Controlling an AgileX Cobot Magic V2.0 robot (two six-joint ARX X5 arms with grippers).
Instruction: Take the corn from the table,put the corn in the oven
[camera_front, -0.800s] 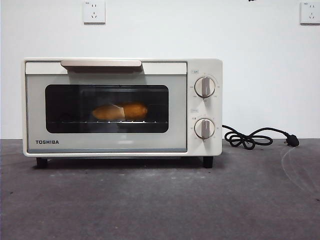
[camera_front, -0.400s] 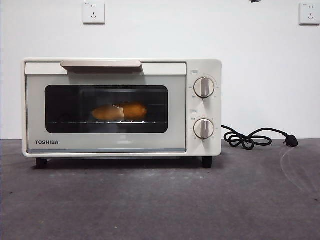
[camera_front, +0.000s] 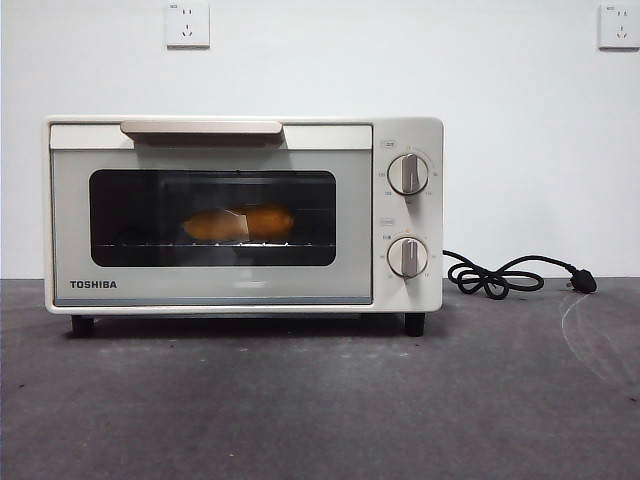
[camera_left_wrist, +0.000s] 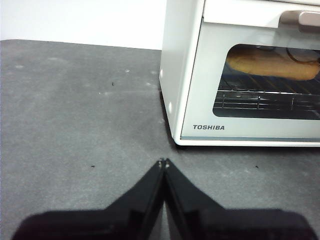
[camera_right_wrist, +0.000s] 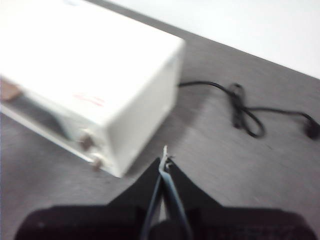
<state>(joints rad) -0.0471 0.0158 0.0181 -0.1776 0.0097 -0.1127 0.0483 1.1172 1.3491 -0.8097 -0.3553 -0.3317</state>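
The cream-white Toshiba oven (camera_front: 243, 215) stands on the dark grey table (camera_front: 320, 400) with its glass door closed. Behind the glass the yellow-orange corn (camera_front: 240, 223) lies on the wire rack; the left wrist view also shows the corn (camera_left_wrist: 272, 65) inside. My left gripper (camera_left_wrist: 163, 162) is shut and empty, low over the table off the oven's (camera_left_wrist: 240, 75) front left corner. My right gripper (camera_right_wrist: 165, 159) is shut and empty, high above the table beside the oven's (camera_right_wrist: 90, 75) knob end. Neither gripper shows in the front view.
The oven's black cord (camera_front: 510, 275) with its plug lies coiled on the table to the right of the oven, also seen as the cord (camera_right_wrist: 245, 112) in the right wrist view. Two wall sockets sit on the white wall behind.
A small black arm tip at the top edge of the front view has gone out of sight. The oven and corn have not moved.
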